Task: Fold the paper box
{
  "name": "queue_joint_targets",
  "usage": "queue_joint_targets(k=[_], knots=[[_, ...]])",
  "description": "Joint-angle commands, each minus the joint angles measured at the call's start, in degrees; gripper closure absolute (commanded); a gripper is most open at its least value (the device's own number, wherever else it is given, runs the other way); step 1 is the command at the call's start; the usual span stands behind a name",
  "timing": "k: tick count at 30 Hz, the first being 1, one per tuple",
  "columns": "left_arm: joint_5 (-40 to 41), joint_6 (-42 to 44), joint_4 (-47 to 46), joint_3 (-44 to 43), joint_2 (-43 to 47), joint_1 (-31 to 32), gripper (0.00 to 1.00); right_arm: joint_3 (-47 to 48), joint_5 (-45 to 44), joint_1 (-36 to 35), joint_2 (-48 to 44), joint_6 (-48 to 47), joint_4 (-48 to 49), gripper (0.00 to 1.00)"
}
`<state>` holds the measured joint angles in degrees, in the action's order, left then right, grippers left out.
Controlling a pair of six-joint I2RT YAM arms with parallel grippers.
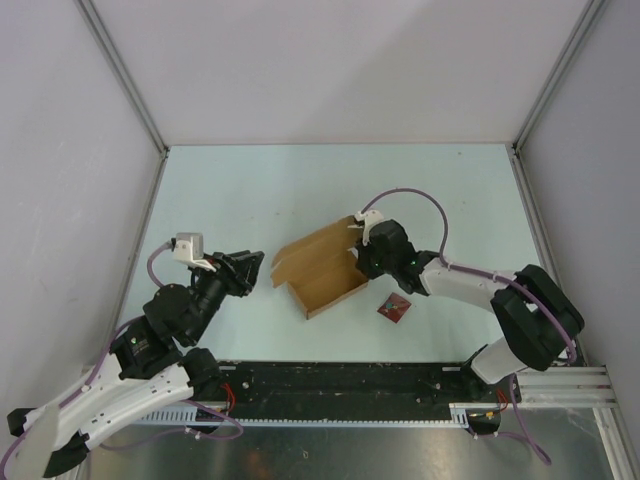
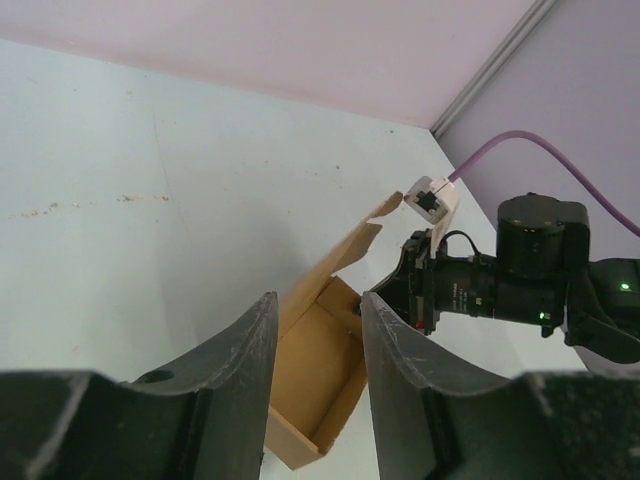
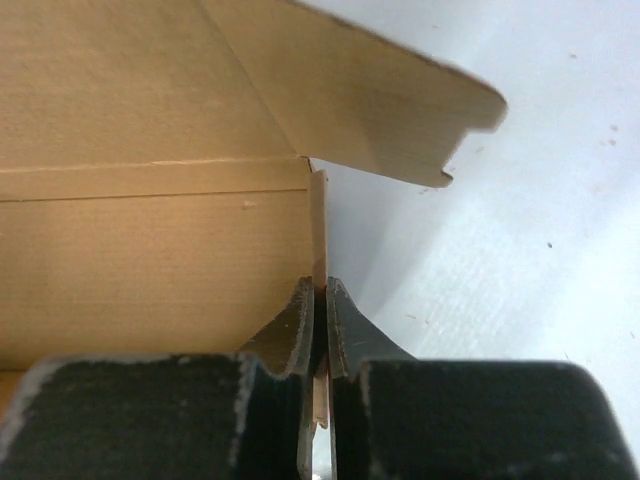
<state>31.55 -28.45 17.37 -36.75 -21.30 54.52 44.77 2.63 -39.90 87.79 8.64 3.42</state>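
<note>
Right gripper (image 3: 321,292) pinches a wall of the paper box (image 1: 318,272) (jaws tight), left gripper (image 1: 256,265) near it half open, empty.

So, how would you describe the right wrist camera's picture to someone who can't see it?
The right gripper is pinched shut on a thin cardboard wall of the brown paper box, seen edge-on at very close range. A flap of the box juts out above, over the pale table.
</note>
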Motion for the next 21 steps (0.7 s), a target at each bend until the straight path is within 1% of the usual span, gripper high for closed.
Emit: queue_joint_targets(k=[1, 3, 4, 5, 7, 8, 11, 12, 14, 18, 19, 20, 21], knots=[[1.5, 0.9, -0.2, -0.6, 0.1, 0.1, 0.56, 2.1, -15.8, -3.3, -5.2, 9.5, -3.1, 1.00], [1.8, 0.8, -0.3, -0.4, 0.0, 0.2, 0.55, 2.1, -21.2, -5.9, -6.7, 13.4, -5.2, 1.00], [1.8, 0.8, -0.3, -0.5, 0.0, 0.1, 0.55, 2.1, -26.5, -6.5, -7.0, 15.7, -7.0, 1.00], [1.8, 0.6, -0.4, -0.3, -0.1, 0.2, 0.55, 2.1, -28.6, -7.7, -7.3, 21.4, -8.2, 1.00], [1.8, 0.1, -0.3, -0.2, -0.3, 0.1, 0.55, 2.1, -33.5, -8.9, -7.5, 27.4, -11.7, 1.00], [1.8, 0.1, -0.3, 0.0, -0.5, 0.1, 0.55, 2.1, -34.4, -9.2, -7.3, 31.8, -12.9, 1.00], [1.6, -0.6, -0.2, 0.1, -0.8, 0.1, 0.53, 2.1, -38.5, -10.7, -6.7, 39.1, -18.6, 1.00], [1.5, -0.8, -0.2, 0.1, -0.8, 0.2, 0.53, 2.1, -40.6, -11.6, -6.6, 43.1, -20.0, 1.00], [1.5, -0.8, -0.3, 0.3, -0.6, 0.1, 0.53, 2.1, -41.9, -12.5, -5.8, 45.3, -22.7, 0.98], [1.9, -1.0, -0.3, 0.6, -0.6, 0.1, 0.52, 2.1, -42.4, -13.7, -4.7, 46.9, -24.5, 0.83], [1.8, -1.1, -0.3, 0.7, -0.7, 0.1, 0.52, 2.1, -42.4, -14.1, -4.7, 46.8, -24.6, 0.76], [1.8, -1.2, -0.3, 0.8, -0.7, 0.1, 0.52, 2.1, -42.4, -14.3, -5.0, 46.6, -24.5, 0.73], [1.8, -1.3, -0.3, 0.9, -0.7, 0.1, 0.52, 2.1, -42.5, -14.5, -5.3, 46.3, -24.4, 0.62]])
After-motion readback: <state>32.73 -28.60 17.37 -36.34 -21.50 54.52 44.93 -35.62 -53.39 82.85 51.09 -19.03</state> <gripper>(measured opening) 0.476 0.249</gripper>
